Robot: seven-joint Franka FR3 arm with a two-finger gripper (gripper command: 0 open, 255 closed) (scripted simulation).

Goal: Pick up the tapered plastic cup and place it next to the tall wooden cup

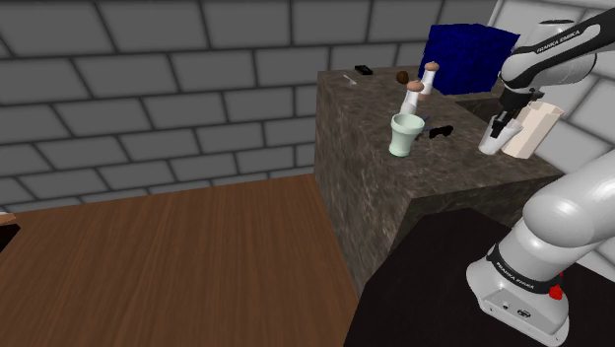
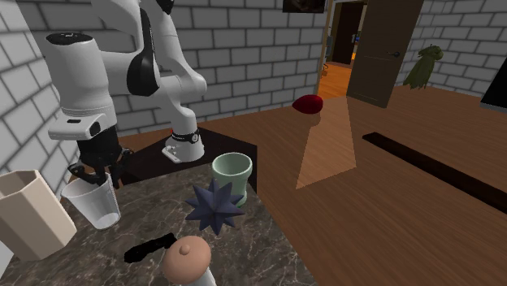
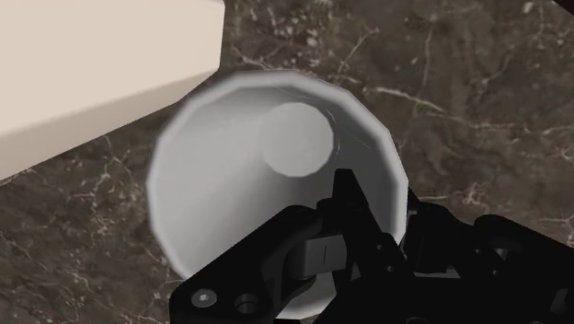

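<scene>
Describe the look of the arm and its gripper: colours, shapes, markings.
The arm has rounded white shells with dark joints, FRANKA EMIKA lettering on two links and a small red dot near its base. The gripper is all black, with two fingers.

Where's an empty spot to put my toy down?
The counter is bare between the green cup and its edge at the shoulder view's left. It's crowded around the spiky star, green cup and white cup.

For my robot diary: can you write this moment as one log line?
gripper: shut on white cup rim | white cup: beside tall cup
</scene>
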